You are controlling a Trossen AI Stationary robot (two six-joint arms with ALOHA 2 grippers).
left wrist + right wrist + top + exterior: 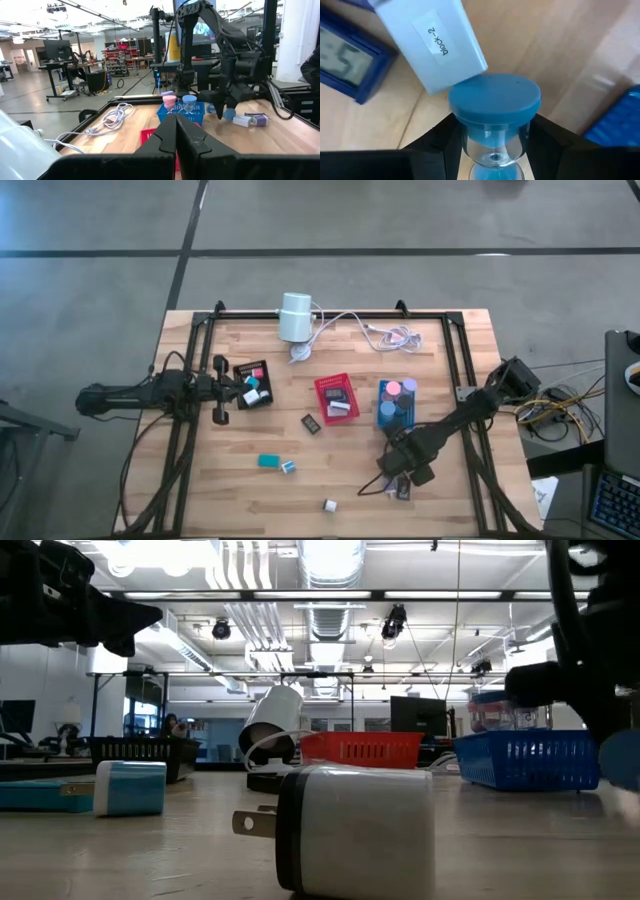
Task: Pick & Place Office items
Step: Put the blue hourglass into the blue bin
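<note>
My right gripper points down near the table's right front and is shut on a blue sand timer, which lies on its side between its fingers. Right beside the timer lie a white block labelled "block 2" and a small blue clock. Other office items lie loose on the wood: a teal block, a small white and teal piece, a white plug and a black piece. My left gripper is shut and empty, level beside the black tray. My right gripper has the sand timer's middle, just beside a blue end cap, between its two fingers, one on each side. The fingers come from above, pointing down. The timer lies on its side; I cannot tell whether it rests on the table.
A red tray and a blue tray holding pink and lilac round tops stand mid-table, just beyond my right gripper. A white cylinder with a white cable lies at the far edge. Black rails run along both sides.
</note>
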